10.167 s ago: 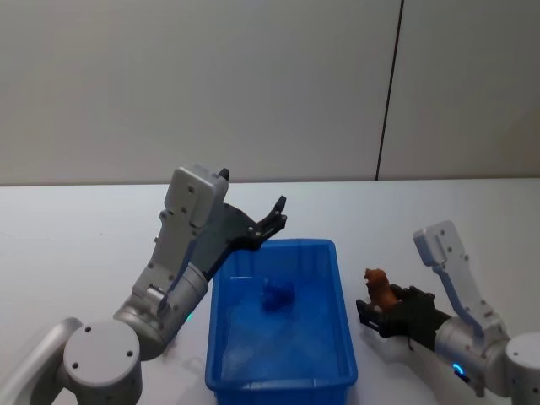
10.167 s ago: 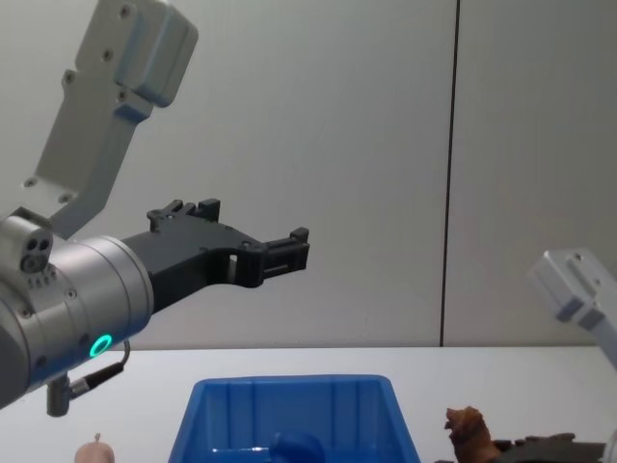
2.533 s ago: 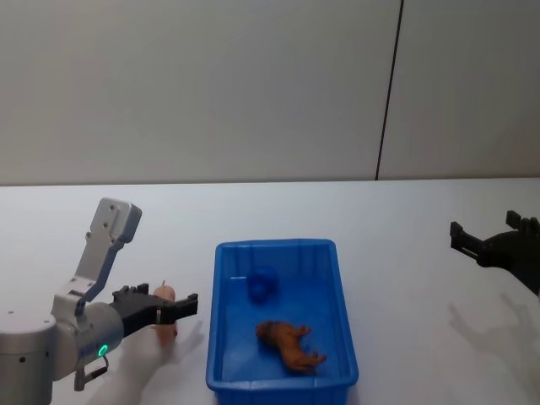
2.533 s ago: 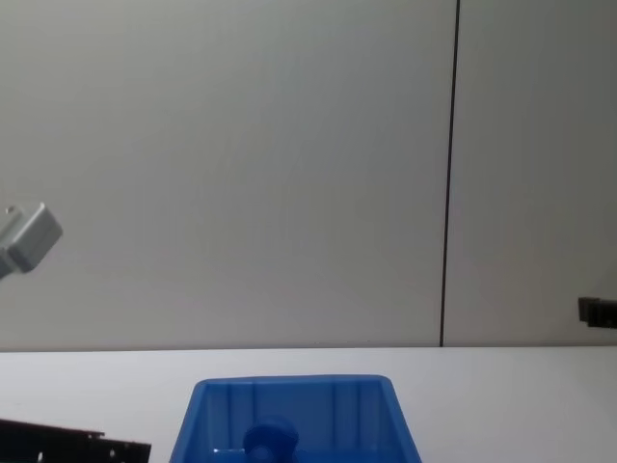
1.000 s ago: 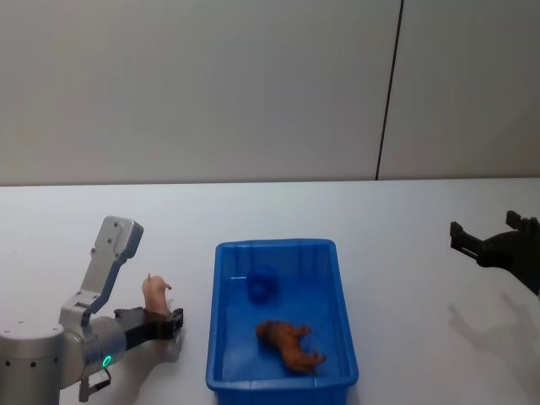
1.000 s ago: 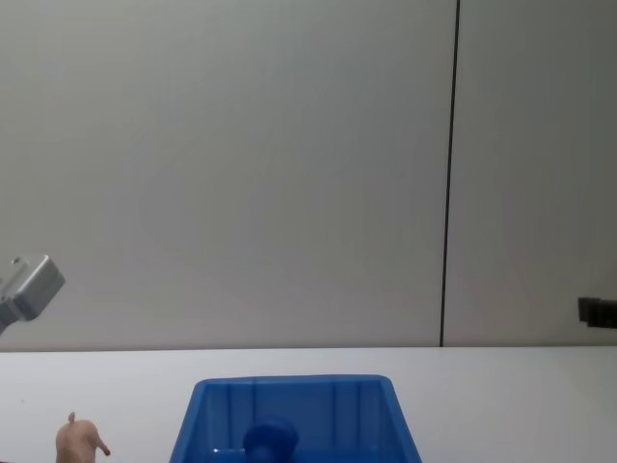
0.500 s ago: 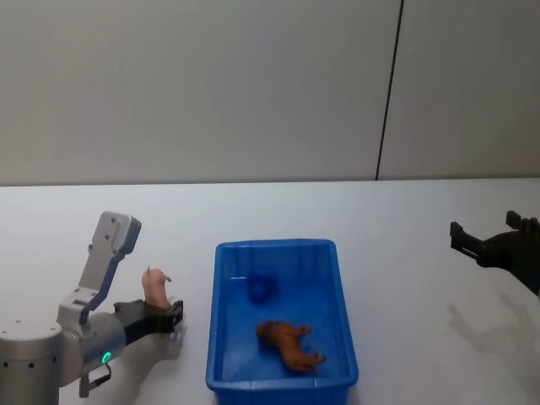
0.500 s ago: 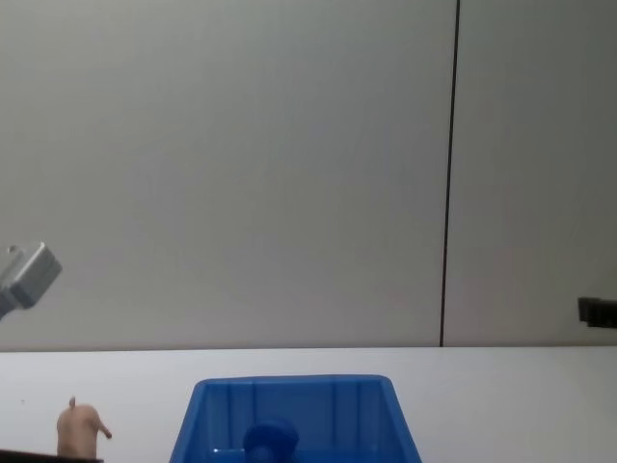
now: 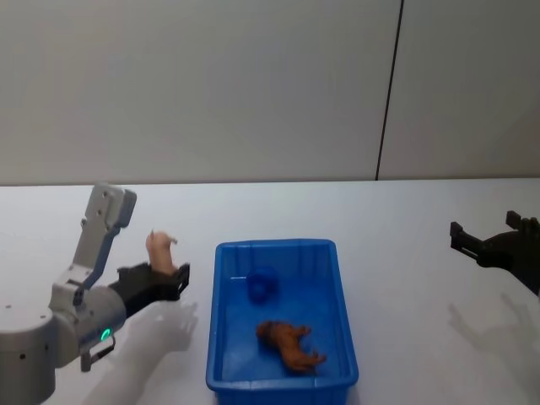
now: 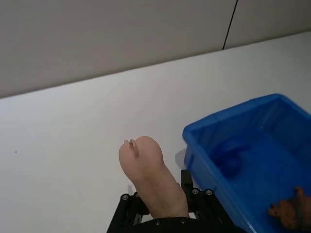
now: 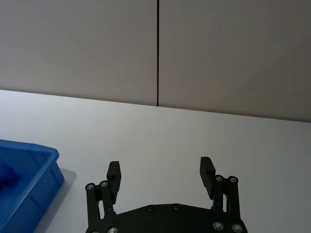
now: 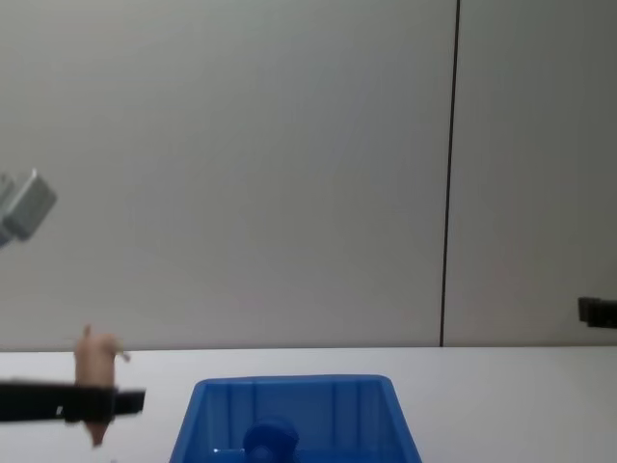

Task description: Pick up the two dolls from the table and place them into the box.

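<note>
My left gripper point(image 9: 171, 282) is shut on the pale peach-pink doll point(image 9: 159, 251), held above the table point(image 9: 405, 228) just left of the blue box point(image 9: 281, 384). The doll point(image 10: 151, 179) stands up between the left gripper's fingers, and from the chest it point(image 12: 95, 364) hangs clear of the tabletop. The reddish-brown doll point(image 9: 289, 343) lies on the box floor toward the near end, also seen as a doll point(image 10: 291, 218) inside the box point(image 10: 214, 145). My right gripper point(image 9: 483, 244) hovers open at the far right, with nothing between its fingertips point(image 11: 205, 171).
A dark blue rounded object point(image 9: 262, 287) rests inside the box near its far end. A grey wall with a vertical black seam point(image 9: 388, 93) rises behind the table.
The left gripper has come down to the left of the box and closed on the pink doll. The right arm has risen and its gripper has opened.
</note>
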You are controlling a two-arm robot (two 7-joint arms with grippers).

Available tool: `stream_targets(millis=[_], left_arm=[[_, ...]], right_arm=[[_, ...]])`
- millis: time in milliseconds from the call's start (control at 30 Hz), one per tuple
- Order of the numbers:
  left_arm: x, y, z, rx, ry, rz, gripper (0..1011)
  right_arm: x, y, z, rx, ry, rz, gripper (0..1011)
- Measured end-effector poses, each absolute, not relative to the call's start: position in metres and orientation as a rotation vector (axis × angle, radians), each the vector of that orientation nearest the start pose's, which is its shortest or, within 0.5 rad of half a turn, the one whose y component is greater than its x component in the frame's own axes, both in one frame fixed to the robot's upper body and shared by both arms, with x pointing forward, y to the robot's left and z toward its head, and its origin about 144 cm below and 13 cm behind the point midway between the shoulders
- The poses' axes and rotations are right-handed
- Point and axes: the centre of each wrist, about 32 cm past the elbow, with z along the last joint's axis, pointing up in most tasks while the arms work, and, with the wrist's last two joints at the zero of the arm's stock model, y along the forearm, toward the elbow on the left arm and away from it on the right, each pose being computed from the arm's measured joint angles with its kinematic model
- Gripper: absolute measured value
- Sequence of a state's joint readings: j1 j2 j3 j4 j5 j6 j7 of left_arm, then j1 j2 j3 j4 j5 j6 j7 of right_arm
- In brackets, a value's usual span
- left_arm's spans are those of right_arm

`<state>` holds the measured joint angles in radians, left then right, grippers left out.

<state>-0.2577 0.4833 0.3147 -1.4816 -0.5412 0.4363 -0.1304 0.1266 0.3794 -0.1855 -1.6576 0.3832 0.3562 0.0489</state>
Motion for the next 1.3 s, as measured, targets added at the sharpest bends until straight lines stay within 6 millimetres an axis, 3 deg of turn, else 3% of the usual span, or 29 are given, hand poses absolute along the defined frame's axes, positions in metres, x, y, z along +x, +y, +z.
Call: stream_targets(millis=[633,1233,1300], left_arm=[[0.533,0.278,1.232,0.178,0.216,0.959,385],[0.57,0.257,1.25,0.237,0.372,0.706,387],[0.575,0.254,1.251,0.251,0.389,0.685,443]], right_arm=[[0.485,-0.272,1.206,-0.19,0.141,-1.314,1001],[0.485,-0.272,1.206,-0.19,0.141,-1.314,1001],[0.485,-0.272,1.206,-0.19,0.141,-1.314,1001]])
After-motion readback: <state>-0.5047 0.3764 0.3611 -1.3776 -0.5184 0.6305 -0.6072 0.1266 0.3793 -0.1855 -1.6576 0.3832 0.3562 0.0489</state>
